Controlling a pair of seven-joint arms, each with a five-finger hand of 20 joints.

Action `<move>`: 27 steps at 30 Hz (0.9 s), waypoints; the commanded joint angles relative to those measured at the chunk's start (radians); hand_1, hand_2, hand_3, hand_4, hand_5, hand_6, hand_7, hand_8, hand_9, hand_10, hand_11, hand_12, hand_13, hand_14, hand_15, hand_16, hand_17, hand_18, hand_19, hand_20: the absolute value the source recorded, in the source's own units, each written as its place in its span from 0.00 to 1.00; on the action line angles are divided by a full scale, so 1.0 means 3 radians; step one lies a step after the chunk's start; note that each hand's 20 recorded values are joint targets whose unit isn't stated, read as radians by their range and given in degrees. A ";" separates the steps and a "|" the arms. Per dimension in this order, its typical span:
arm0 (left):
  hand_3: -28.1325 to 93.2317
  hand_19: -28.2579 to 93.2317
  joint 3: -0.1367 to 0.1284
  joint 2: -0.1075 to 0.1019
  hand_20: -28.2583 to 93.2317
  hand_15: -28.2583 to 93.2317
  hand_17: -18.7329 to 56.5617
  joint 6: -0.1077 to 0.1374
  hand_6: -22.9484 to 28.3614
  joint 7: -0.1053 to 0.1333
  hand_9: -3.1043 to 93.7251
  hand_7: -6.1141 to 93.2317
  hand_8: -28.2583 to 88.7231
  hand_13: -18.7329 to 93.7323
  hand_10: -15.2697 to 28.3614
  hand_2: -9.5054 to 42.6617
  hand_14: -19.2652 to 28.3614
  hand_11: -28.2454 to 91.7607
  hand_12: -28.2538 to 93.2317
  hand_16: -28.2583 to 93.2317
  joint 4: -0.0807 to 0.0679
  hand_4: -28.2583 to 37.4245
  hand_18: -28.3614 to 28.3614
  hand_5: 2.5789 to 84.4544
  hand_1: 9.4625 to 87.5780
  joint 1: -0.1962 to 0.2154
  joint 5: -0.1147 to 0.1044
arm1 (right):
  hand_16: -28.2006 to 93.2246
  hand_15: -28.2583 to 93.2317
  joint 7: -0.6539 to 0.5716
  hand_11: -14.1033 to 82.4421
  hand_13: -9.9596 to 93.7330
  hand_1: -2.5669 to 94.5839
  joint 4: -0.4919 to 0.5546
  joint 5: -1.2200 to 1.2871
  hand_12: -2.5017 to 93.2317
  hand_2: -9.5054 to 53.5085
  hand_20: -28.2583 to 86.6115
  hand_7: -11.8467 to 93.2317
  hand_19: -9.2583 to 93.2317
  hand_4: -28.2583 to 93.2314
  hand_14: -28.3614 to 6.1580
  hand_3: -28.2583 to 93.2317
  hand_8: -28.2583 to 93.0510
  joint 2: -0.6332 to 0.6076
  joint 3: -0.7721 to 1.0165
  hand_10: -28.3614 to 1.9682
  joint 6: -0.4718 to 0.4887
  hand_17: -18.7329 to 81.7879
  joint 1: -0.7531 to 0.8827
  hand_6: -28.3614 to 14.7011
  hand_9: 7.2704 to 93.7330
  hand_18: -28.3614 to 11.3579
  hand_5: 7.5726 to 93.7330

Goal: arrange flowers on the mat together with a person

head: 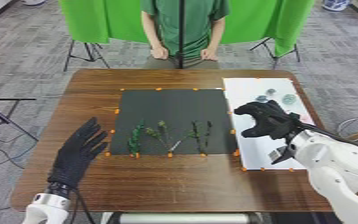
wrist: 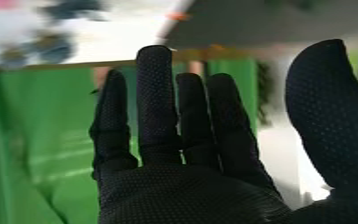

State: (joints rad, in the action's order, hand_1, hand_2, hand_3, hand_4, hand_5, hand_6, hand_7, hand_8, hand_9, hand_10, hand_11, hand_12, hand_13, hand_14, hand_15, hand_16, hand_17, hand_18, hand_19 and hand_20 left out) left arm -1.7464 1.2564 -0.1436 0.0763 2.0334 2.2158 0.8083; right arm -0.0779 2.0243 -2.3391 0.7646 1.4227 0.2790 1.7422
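In the head view my right hand is over the white board, fingers and thumb apart and holding nothing. My left hand lies left of the dark mat, its fingers straight. Several green stems stand in a row along the mat's near half. Beyond my right hand, a pale green flower and small bluish flowers rest on the board. In the right wrist view my right hand has straight fingers, with bluish flowers on the board beyond them.
Orange markers line the edges of the mat and board. The brown table extends around them. A small grey object lies on the board beside my right wrist. Green cloth hangs behind the table.
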 commanded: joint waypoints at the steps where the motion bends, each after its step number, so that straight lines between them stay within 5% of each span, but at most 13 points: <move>1: 0.79 0.56 0.0046 0.0042 0.30 0.40 0.12 -0.0077 0.51 -0.0086 0.24 0.22 0.16 0.34 0.57 0.06 0.64 0.36 0.36 0.27 -0.0016 0.05 0.85 0.31 0.24 0.0013 0.0003 | 0.36 0.80 -0.0394 0.41 0.50 0.35 -0.0285 -0.0705 0.25 0.00 0.53 0.39 0.65 0.00 0.57 0.93 0.09 -0.0193 -0.0404 0.70 -0.0370 0.28 -0.0258 0.66 0.38 0.23 0.35; 11: 0.79 0.56 0.0036 0.0032 0.30 0.40 0.12 -0.0048 0.51 -0.0087 0.24 0.21 0.16 0.34 0.57 0.06 0.64 0.36 0.37 0.27 -0.0006 0.05 0.85 0.31 0.24 0.0028 0.0003 | 0.37 0.81 -0.0650 0.50 0.56 0.37 -0.0645 -0.0902 0.27 0.00 0.54 0.44 0.67 0.00 0.61 0.93 0.08 -0.0250 -0.0853 0.64 -0.0461 0.31 -0.0601 0.68 0.47 0.25 0.43; 27: 0.79 0.56 0.0035 0.0036 0.30 0.40 0.12 -0.0060 0.51 -0.0086 0.24 0.21 0.16 0.34 0.57 0.06 0.65 0.36 0.37 0.27 -0.0014 0.05 0.85 0.31 0.24 0.0014 0.0006 | 0.39 0.84 -0.0846 0.65 0.61 0.37 -0.0880 -0.0945 0.32 0.00 0.55 0.50 0.70 0.00 0.60 0.93 0.07 -0.0226 -0.1123 0.60 -0.1116 0.34 -0.0833 0.70 0.51 0.25 0.47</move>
State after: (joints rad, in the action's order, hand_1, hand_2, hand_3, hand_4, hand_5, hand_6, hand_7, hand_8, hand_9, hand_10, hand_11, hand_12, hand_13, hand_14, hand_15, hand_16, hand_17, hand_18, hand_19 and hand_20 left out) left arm -1.7372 1.2603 -0.1552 0.0584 2.0330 2.2135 0.8091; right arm -0.3272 1.7573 -2.6243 0.6974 1.0718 0.0072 1.5024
